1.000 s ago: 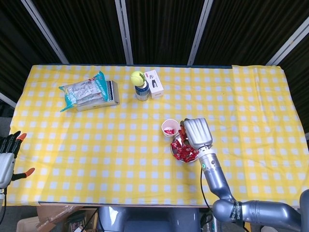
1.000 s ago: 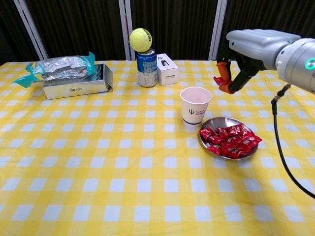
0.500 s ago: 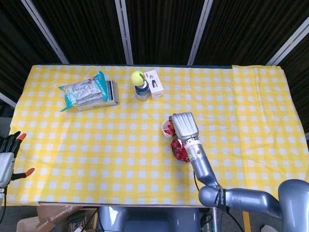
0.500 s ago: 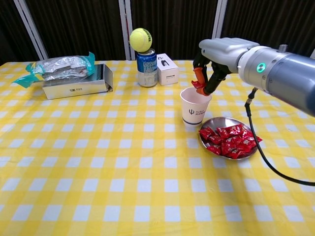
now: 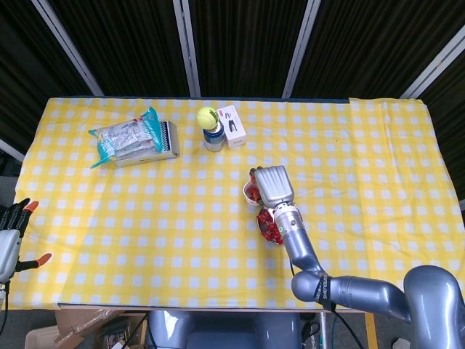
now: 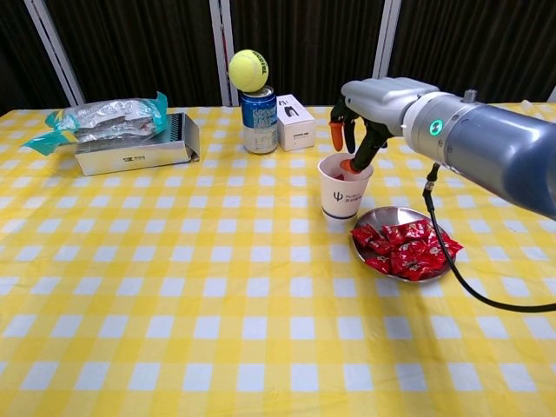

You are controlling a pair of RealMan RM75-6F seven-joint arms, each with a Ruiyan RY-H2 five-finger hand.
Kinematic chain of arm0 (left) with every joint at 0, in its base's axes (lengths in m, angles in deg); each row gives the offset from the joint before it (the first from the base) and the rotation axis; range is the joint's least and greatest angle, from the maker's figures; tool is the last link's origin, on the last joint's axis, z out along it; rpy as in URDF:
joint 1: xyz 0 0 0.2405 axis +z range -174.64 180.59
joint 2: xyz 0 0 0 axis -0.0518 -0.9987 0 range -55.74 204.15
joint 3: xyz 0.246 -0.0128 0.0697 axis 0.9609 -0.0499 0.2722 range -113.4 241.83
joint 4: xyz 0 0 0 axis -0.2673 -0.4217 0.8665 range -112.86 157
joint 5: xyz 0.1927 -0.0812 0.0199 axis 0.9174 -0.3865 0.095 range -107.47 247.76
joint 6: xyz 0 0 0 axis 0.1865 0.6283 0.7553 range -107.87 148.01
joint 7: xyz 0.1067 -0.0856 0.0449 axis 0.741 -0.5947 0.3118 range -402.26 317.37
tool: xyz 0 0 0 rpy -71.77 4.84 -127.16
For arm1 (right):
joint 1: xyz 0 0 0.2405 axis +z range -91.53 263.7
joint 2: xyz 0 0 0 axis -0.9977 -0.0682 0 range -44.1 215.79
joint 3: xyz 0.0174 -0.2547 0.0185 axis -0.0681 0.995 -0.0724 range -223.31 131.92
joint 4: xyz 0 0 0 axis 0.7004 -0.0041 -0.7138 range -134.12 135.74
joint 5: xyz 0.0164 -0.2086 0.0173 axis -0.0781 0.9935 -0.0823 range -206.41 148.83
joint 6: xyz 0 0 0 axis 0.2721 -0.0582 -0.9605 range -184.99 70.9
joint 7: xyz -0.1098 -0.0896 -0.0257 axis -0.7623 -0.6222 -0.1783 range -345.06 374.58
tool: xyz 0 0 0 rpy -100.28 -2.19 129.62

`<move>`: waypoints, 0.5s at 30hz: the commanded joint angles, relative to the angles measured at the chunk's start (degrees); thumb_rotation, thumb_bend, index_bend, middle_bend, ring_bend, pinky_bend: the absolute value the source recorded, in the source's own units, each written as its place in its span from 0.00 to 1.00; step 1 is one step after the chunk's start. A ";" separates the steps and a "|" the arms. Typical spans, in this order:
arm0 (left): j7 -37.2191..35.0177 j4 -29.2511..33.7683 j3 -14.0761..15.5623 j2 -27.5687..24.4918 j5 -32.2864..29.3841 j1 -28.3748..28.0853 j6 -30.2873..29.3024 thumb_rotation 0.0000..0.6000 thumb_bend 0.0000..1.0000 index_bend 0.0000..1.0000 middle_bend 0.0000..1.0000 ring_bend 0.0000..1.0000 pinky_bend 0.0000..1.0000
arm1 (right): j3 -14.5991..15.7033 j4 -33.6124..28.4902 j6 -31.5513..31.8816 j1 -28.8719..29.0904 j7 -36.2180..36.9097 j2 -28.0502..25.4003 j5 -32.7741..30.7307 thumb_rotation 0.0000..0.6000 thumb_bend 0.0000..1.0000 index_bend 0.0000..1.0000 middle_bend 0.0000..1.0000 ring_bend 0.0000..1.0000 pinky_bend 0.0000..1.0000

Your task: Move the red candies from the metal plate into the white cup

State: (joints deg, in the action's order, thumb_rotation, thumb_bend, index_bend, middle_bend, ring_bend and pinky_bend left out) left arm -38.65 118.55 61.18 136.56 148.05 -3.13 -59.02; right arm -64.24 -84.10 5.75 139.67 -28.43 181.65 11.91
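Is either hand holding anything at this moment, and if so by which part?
Nothing visibly held. The right hand is over the white cup, fingers apart; the left hand rests empty at the table's edge.

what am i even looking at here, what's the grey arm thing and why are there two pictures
It is a two-armed robot with human-like hands, working at a table with a yellow checked cloth. Both pictures show one moment: the head view looks down from above, the chest view looks across the table.

The grey arm is the robot's right one. Its right hand hangs over a white cup, fingertips at the rim; whether it holds a candy I cannot tell. Beside the cup, a metal plate holds red candies.

The left hand waits at the table's edge, open, holding nothing.

Further back: a tennis ball balanced on a blue can, a small white box, and a foil bag lying on a metal box.
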 commanded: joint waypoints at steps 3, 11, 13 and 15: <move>0.08 -0.01 -0.03 0.05 0.06 0.02 -0.19 1.00 0.04 0.00 0.00 0.00 0.00 | 0.35 -2.85 1.85 -0.61 -0.21 -1.41 0.79 1.00 0.43 0.48 0.45 0.75 0.90; 0.15 -0.21 -0.01 0.28 0.61 0.20 -0.95 1.00 0.04 0.00 0.00 0.00 0.00 | 2.38 -11.63 6.70 -3.63 -0.17 -5.64 4.05 1.00 0.39 0.38 0.39 0.75 0.90; 0.16 -0.28 0.01 0.36 0.78 0.29 -1.20 1.00 0.04 0.00 0.00 0.00 0.00 | 3.60 -14.35 8.15 -4.84 -0.44 -7.21 5.32 1.00 0.36 0.36 0.39 0.75 0.90; 0.17 -0.34 0.03 0.44 0.92 0.35 -1.38 1.00 0.04 0.00 0.00 0.00 0.00 | 4.90 -17.11 9.54 -6.12 -0.75 -8.88 6.49 1.00 0.34 0.34 0.39 0.75 0.90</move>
State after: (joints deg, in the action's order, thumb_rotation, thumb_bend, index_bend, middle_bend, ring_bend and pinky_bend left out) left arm -38.49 118.21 61.21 136.99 148.98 -2.79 -60.40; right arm -60.93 -98.58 13.46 135.17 -28.86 174.75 16.78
